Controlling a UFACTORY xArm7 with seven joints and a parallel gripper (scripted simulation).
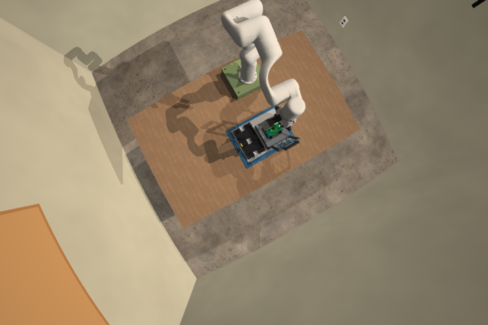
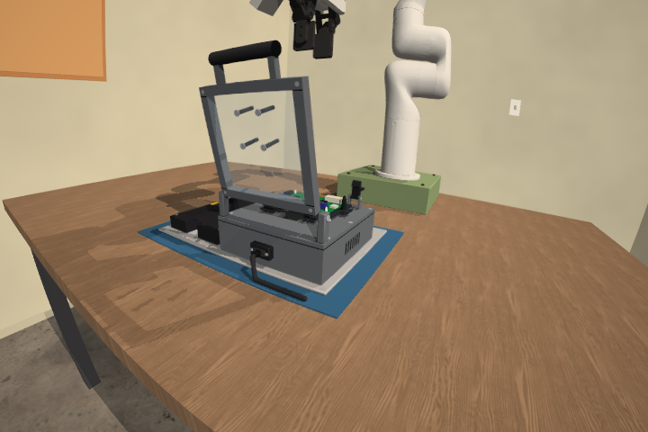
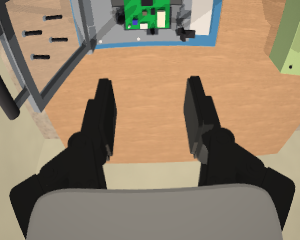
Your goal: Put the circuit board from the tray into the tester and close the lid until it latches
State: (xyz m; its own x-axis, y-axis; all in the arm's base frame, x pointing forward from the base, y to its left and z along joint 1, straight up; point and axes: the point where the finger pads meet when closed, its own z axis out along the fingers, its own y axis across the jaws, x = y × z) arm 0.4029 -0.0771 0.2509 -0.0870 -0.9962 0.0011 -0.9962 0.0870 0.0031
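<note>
Circuit board: green, face up in the tester, white connector toward the hook end; seating over the pins could not be told.
Lid: raised, framed in grey, clear pane, black bar handle at its top.
Latch hook: black, upright, apart from the lid.
Gripper: black fingers partly open, nothing between them, raised above the tabletop and apart from the handle.
Tray: black, beside the tester.
Mat: blue, beneath tester and tray.
Tabletop: brown wood grain, crossed by shadows of the arm and lid; dark leg below.
Arm base: green block, standing on the tabletop.
Floor: mottled grey-brown, stone-like.
Walls: pale, yellowish to grey-green, with an orange panel and a small white plate.
</note>
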